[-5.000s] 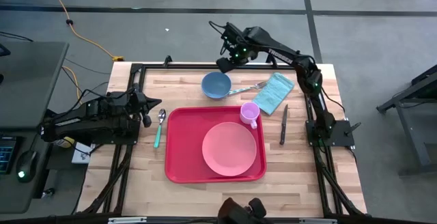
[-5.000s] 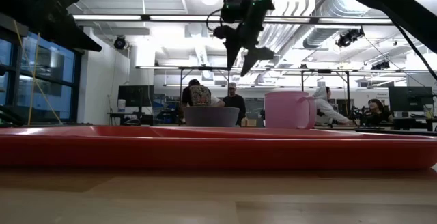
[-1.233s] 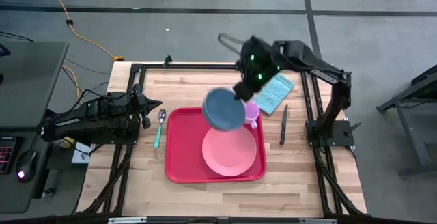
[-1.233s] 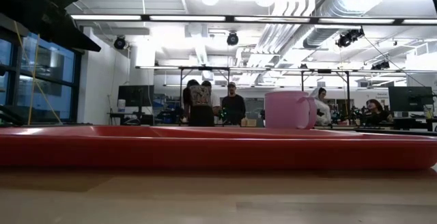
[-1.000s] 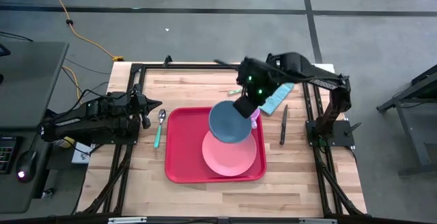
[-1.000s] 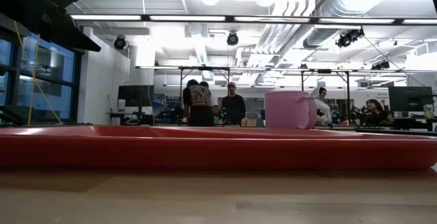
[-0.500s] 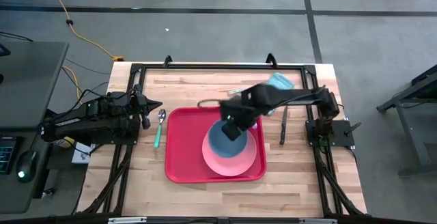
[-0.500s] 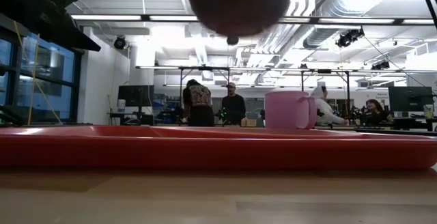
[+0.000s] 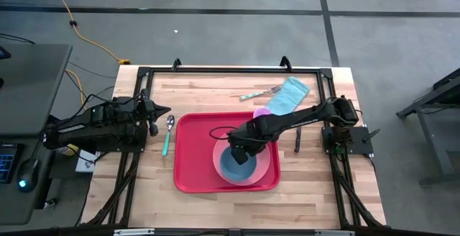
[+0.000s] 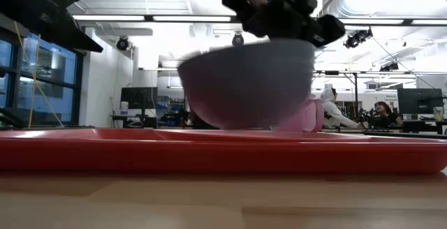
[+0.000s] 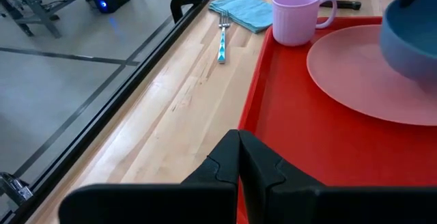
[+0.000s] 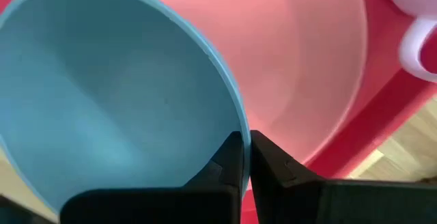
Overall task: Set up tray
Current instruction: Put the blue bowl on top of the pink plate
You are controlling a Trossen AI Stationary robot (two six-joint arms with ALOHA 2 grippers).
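Observation:
The red tray (image 9: 192, 157) lies mid-table and carries a salmon-pink plate (image 9: 264, 165) and a pink mug (image 9: 260, 111). My right gripper (image 9: 239, 154) is shut on a blue bowl (image 9: 236, 166) right over the plate; the bowl also shows in the low view (image 10: 244, 82) and the left wrist view (image 11: 410, 33). Whether its base touches the plate, I cannot tell. My left gripper (image 9: 165, 109) is shut and empty at the table's left edge, beside a spoon (image 9: 168, 132). My right gripper holds the bowl by its rim (image 12: 235, 125), one finger inside the bowl and one outside. The fingers come from above, pointing almost straight down. The bowl sits mouth up, slightly tilted, low over the plate (image 12: 300, 67).
A fork (image 9: 259, 93) and a teal napkin (image 9: 289, 96) lie on the wood beyond the tray's far right corner. A black knife (image 9: 297, 144) lies right of the tray. The spoon lies left of the tray. People show in the room far behind.
My right gripper has carried the bowl from above the tray's far edge toward the near edge and down, past the mug. The bowl now hangs low over the plate and has dropped into the low view.

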